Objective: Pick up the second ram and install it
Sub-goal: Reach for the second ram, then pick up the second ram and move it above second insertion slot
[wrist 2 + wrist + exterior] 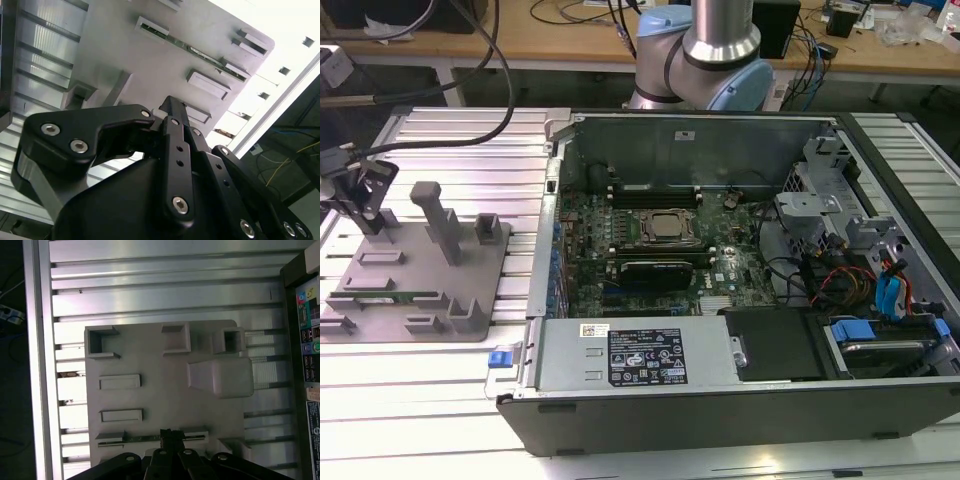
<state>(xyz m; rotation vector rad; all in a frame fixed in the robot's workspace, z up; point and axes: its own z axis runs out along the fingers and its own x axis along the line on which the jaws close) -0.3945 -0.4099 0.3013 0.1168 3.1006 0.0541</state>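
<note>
The tool [167, 434] hangs closed and empty above the grey fixture [160, 390] on the worktop [150, 285]. The ram [137, 439] sits in a fixture slot.

One second ram [395, 296]; one gray fixture plate [410, 272] under it; one open computer case [720, 405]; one silver processor [670, 228]; one black expansion card [655, 270]; one arm [715, 45]; one gripper [167, 435]; one ribbed metal counter [410, 400].
</note>
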